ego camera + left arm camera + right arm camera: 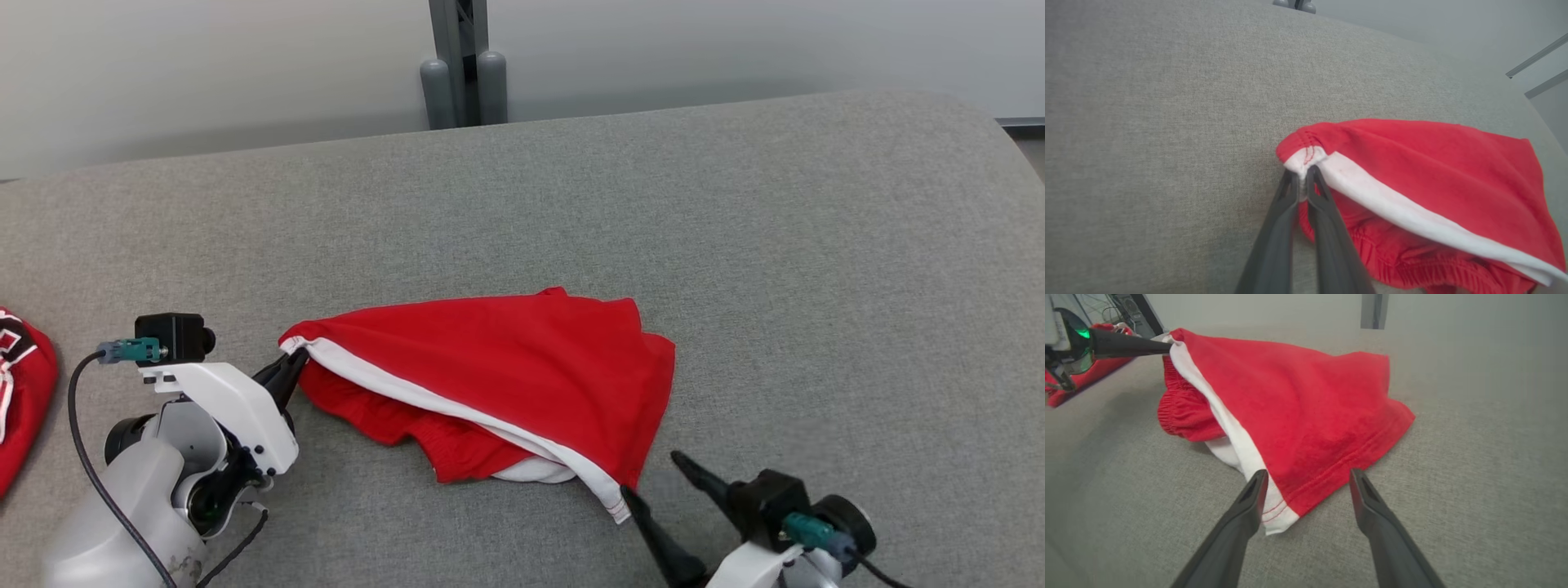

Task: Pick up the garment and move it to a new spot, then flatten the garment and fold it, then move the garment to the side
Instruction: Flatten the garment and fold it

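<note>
Pinching one corner of the red fabric garment point(522, 359), the left gripper point(298, 363) has its two long dark fingers pressed together on the cloth. In the left wrist view the left gripper point(1301, 173) shows white material caught between its tips, right where the garment's point(1433, 163) broad white stripe meets a gathered red hem. The garment lies near the middle of the wide grey woven-fabric surface point(735, 245), slightly toward the robot. In the right wrist view the pinched corner stands raised, and the red cloth point(1298, 400) slopes down from it like a low tent, with a bunched elastic band and some white fabric tucked beneath.

The right gripper point(651, 474) is spread wide and holds nothing. It sits at the garment's near lower corner, where the white stripe ends. In the right wrist view its tips point(1308, 473) stand on either side of that corner: one finger just beside the end of the stripe, the other just beside the stitched red hem. Whether either finger touches the cloth cannot be told.

At the left edge of the head view lies a second red garment with black and white markings point(20, 392), well apart from the first. A grey upright post point(464, 73) rises behind the far edge of the surface, against a pale wall.
</note>
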